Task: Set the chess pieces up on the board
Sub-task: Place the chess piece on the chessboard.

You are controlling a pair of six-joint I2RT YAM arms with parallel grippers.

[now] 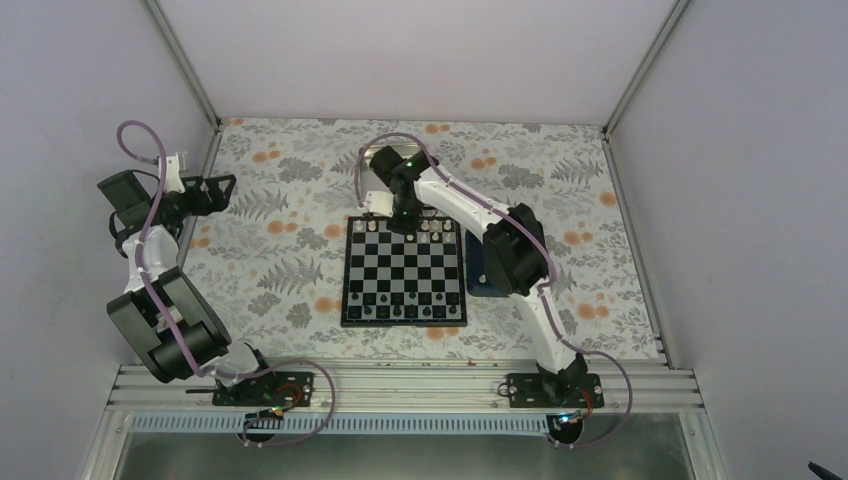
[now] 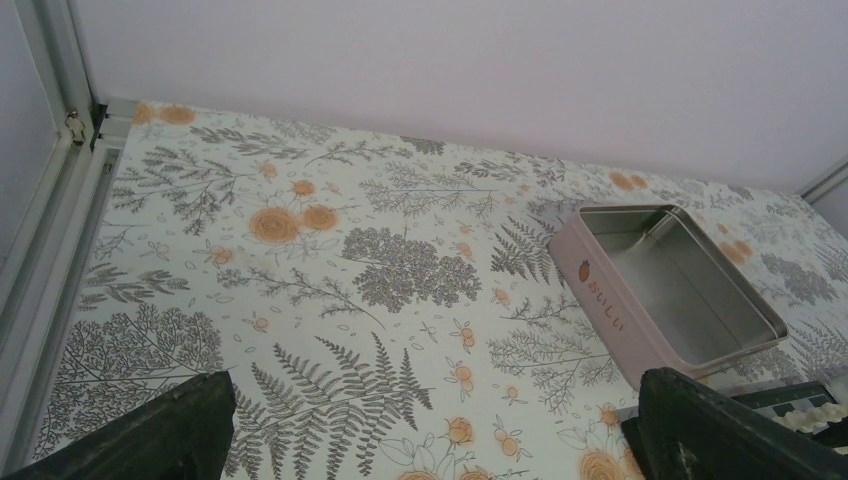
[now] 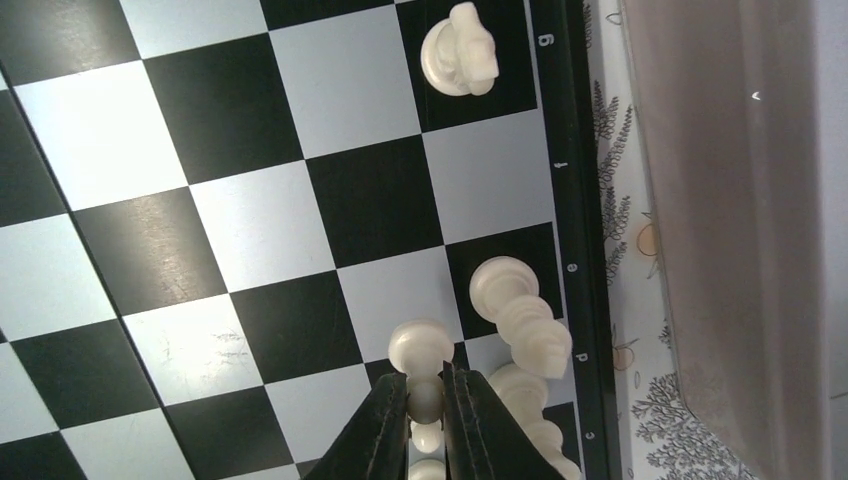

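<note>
Right gripper (image 3: 426,385) jaws pinched pawn (image 3: 420,345), lower centre; left gripper (image 2: 437,378) jaws gaped empty. Risk was jaws toppling close neighbouring piece (image 3: 520,310).

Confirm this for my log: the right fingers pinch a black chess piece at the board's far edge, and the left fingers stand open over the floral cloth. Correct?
Only the colour is wrong: the right wrist view shows the right fingers pinching a white chess piece, not black, at the far edge of the board. The left fingers stand open over the floral cloth.
</note>
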